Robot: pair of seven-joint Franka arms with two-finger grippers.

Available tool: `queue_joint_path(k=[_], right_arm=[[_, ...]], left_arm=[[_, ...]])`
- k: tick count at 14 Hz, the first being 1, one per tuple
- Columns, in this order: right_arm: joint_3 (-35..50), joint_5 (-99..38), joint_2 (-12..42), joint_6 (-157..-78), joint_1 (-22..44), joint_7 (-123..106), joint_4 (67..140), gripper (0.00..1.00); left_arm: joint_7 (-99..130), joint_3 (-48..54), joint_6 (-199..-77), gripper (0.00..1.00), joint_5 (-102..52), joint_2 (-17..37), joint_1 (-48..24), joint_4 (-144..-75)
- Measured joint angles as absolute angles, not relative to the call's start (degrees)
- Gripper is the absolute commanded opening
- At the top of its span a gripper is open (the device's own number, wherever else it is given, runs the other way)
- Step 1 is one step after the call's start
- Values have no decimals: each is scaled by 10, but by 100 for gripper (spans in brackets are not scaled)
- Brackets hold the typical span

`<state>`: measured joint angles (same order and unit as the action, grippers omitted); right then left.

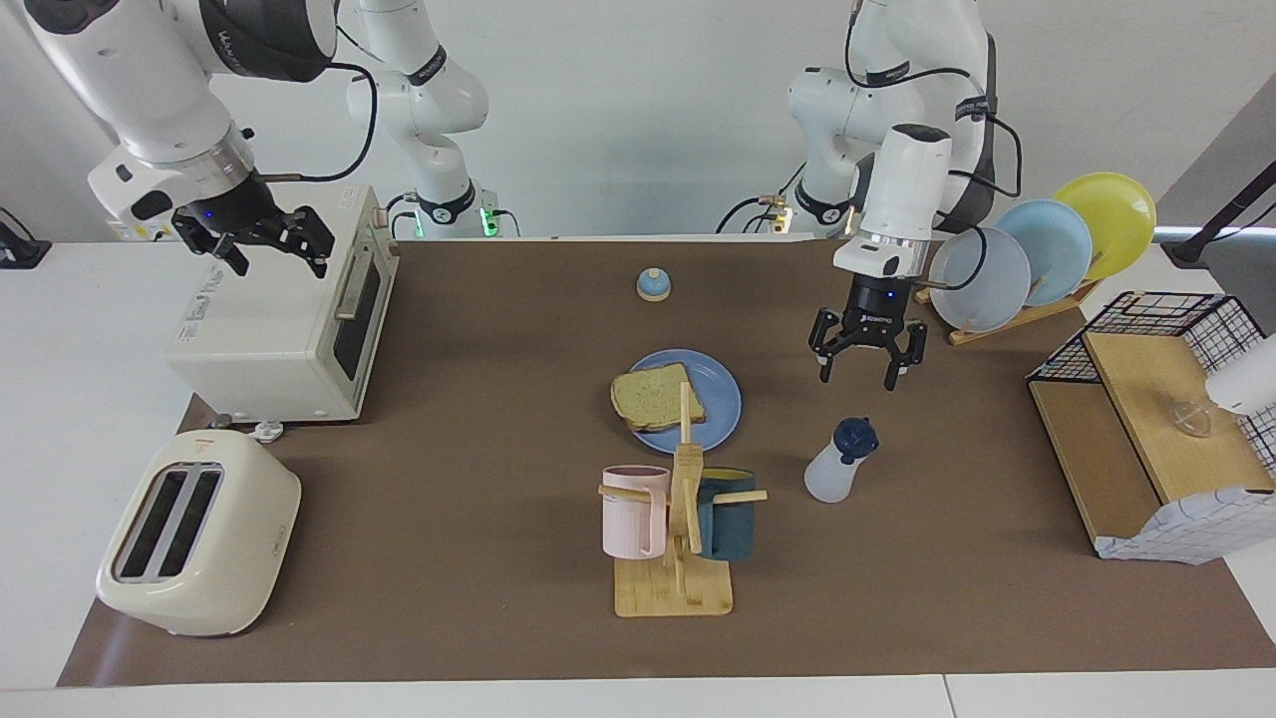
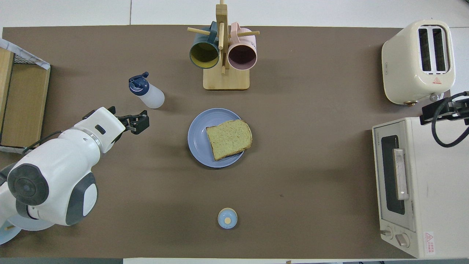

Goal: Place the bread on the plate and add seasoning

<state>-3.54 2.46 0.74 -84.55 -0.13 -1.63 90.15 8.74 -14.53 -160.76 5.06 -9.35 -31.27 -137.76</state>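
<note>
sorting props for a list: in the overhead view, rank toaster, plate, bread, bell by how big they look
1. toaster
2. plate
3. bread
4. bell

The bread [image 2: 229, 139] lies on the plate [image 2: 198, 137] mid-frame overhead; the seasoning [image 2: 146, 93] stands upper left of it on the table [image 2: 311, 183], the mug rack [image 2: 223, 55] top centre, the bell [image 2: 227, 218] below, toaster [image 2: 417, 60] upper right, oven [image 2: 414, 187] lower right

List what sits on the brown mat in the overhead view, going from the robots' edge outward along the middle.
Small blue-domed bell with wooden knob → round medium-blue plate carrying the tan toast slice → wooden mug stand with pink and navy mugs.
</note>
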Motion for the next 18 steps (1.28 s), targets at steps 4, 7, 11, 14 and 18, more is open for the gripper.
queue_joint_path(k=[4, 7, 11, 14, 18], right_arm=[[-35, 25, 7, -846, -1, -16, 901, 100], [-35, 25, 7, -846, -1, -16, 901, 100], [-35, 25, 7, -846, -1, -16, 901, 100], [-35, 25, 7, -846, -1, -16, 901, 100], [-35, 25, 7, -846, -1, -16, 901, 100]], left_arm=[[87, -137, -1484, 100, 51, -121, -313, -1319], [87, -137, -1372, 100, 51, -123, -313, -1256], [87, -137, -1231, 100, 51, -122, -312, -1161], [87, -140, -1153, 100, 50, -121, -311, -1119], [87, -147, -1058, 100, 50, -110, -304, -1076]])
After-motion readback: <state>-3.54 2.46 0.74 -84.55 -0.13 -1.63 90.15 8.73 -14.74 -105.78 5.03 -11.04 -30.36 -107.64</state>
